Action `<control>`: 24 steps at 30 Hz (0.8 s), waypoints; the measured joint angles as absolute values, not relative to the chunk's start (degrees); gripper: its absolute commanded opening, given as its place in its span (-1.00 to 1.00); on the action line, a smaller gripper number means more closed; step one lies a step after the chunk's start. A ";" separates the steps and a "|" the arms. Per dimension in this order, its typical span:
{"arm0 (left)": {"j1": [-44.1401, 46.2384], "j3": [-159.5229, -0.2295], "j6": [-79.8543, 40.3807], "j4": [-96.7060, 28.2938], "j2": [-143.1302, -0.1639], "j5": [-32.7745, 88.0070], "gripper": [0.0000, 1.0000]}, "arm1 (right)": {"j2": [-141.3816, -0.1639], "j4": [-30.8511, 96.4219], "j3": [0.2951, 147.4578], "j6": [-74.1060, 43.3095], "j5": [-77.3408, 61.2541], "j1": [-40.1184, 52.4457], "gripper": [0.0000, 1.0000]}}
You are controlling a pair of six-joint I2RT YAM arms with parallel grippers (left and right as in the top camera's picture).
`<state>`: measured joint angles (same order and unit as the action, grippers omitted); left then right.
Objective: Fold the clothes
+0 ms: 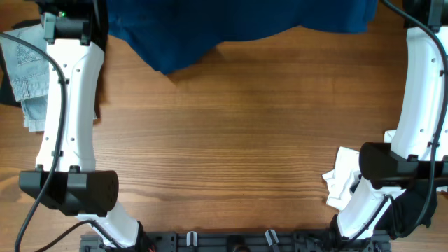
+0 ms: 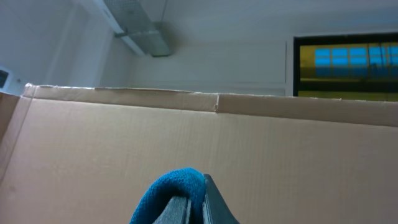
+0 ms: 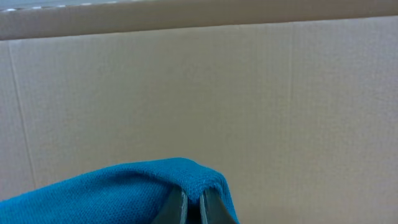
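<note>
A: Left gripper (image 2: 198,205)?
B: Clamped shut on a fold of the dark blue shirt (image 2: 171,190), cloth bunched over one fingertip, with a cardboard wall (image 2: 261,155) filling the view behind.
A: And the right gripper (image 3: 193,208)?
B: Pinched together on the same blue knit, trailing off left and down from the jaws, cardboard behind again.
A: Seen where from overhead?
B: Held up high above the wooden table (image 1: 231,140), between the two arms, sagging nearest just left of centre and cut off by the top of the frame.
A: Noticed other clothes?
B: Spotted pale denim (image 1: 24,70) at the far left, partly tucked under the left arm (image 1: 70,112). Found a crumpled white piece (image 1: 343,178) at the near right, right against the right arm (image 1: 420,91) by its elbow, and a black piece (image 1: 414,210) just right of that, at the table's edge.
</note>
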<state>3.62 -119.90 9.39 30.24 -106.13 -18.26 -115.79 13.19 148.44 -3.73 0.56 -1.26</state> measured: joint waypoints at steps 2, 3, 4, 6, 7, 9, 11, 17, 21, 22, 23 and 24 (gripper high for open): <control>3.62 -121.54 9.37 29.08 -106.19 -17.67 -0.92 | -115.79 13.17 148.44 -3.73 0.56 -1.28 -0.91; 3.62 -122.04 9.37 29.10 -106.19 -17.34 -0.92 | -115.79 13.17 148.44 -3.73 0.51 -1.28 -0.91; 3.62 -122.34 9.39 29.10 -106.19 -17.02 -0.92 | -115.79 13.19 148.44 -3.73 0.49 -1.26 -0.91; 3.62 -122.63 9.37 28.36 -106.19 -16.64 -0.92 | -115.79 13.23 148.44 -3.73 0.47 -1.28 -0.91; 3.62 -122.67 9.39 27.14 -106.19 -16.51 -0.92 | -115.79 13.67 148.44 -3.73 0.43 -1.28 -0.91; 3.60 -122.85 9.28 21.93 -106.19 -16.34 -0.92 | -115.79 16.19 148.44 -3.84 -0.03 -1.26 -0.91; 3.57 -122.91 7.84 16.69 -106.21 -16.34 -0.92 | -115.81 19.53 148.44 -5.02 -1.50 -1.26 -0.91; 3.57 -123.07 -1.72 1.21 -106.30 -16.36 -0.92 | -115.85 29.23 148.44 -14.70 -7.42 -1.28 -0.91; 3.57 -123.07 -4.51 1.63 -106.45 -15.49 -0.92 | -116.16 26.55 148.44 -18.17 -10.22 -1.28 -0.91; 3.57 -123.07 -5.13 5.13 -106.56 -14.85 -0.92 | -116.16 25.45 148.44 -18.15 -10.52 -1.28 -0.91; 3.57 -122.80 -5.04 12.14 -106.87 -14.17 -0.92 | -116.16 22.50 148.44 -17.74 -10.83 -1.26 -0.92; 3.57 -122.78 -4.82 17.04 -107.20 -13.72 -0.93 | -116.16 20.05 148.44 -17.21 -10.98 -1.26 -0.91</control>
